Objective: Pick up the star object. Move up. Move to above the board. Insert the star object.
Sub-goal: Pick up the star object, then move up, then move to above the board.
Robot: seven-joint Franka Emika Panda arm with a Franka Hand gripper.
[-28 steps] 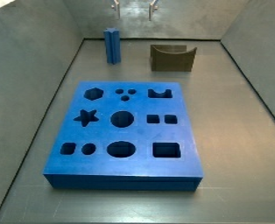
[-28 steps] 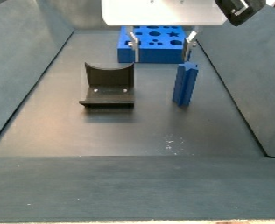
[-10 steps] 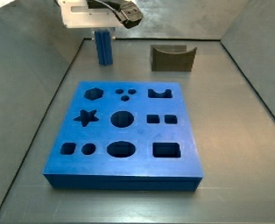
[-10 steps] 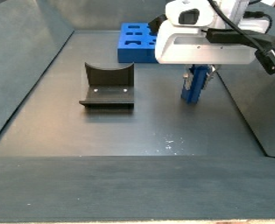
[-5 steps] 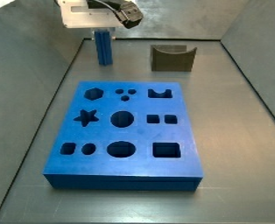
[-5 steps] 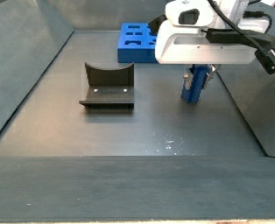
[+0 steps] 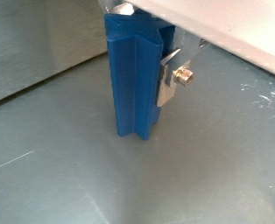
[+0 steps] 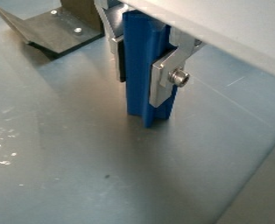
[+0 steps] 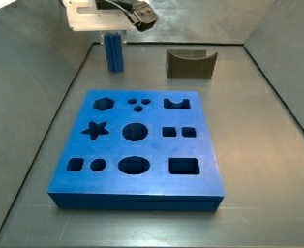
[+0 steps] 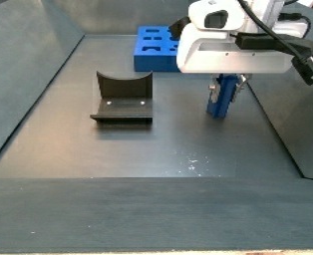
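Star object (image 8: 144, 74): saturated blue, ridged sides. Claw (image 8: 141, 59) around it: silver plates, white housing above. Board (image 9: 139, 145) near star object: same blue, dark cut-outs. Fixture (image 10: 121, 101) beside star object: olive-brown to dark. Tabletop (image 10: 146, 149): dull grey, faint pale scuffs.

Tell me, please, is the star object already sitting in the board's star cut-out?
No: the star object stands upright on the floor beyond the board, between the gripper's fingers.
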